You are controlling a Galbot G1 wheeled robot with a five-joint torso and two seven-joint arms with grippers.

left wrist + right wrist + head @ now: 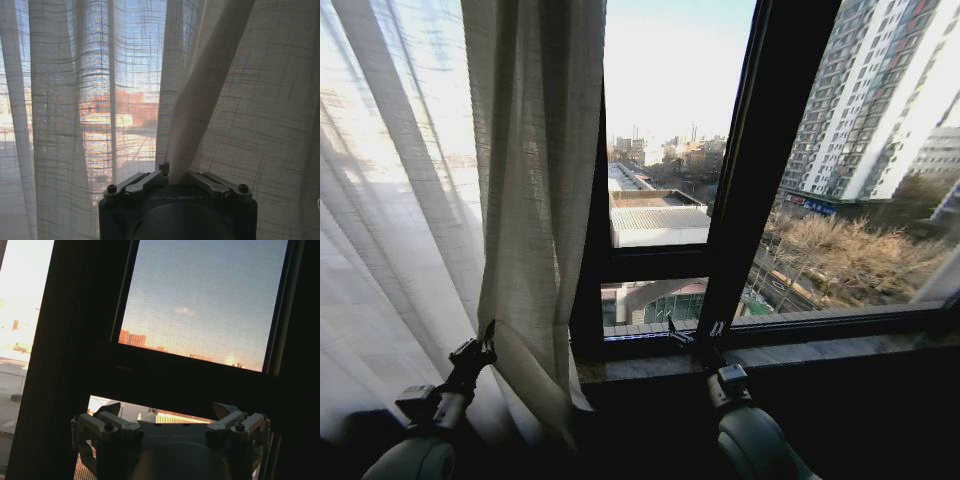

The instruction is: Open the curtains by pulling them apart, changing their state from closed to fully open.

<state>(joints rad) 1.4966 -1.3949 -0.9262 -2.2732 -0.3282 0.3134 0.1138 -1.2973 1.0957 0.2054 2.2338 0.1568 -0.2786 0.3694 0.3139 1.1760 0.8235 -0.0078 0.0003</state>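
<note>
At lower left of the head view the left hand (485, 338) pinches a fold of the curtain (535, 180), bunched at left, while the right hand (692, 333) hangs wide open before the dark window frame (760, 180), its arm cut off below.

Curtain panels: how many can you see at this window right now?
1. A sheer off-white curtain panel hangs bunched at the window's left side, and the left gripper is shut on its fold. A second panel may hang beyond the frame. The right gripper is open near the dark window frame.
</note>
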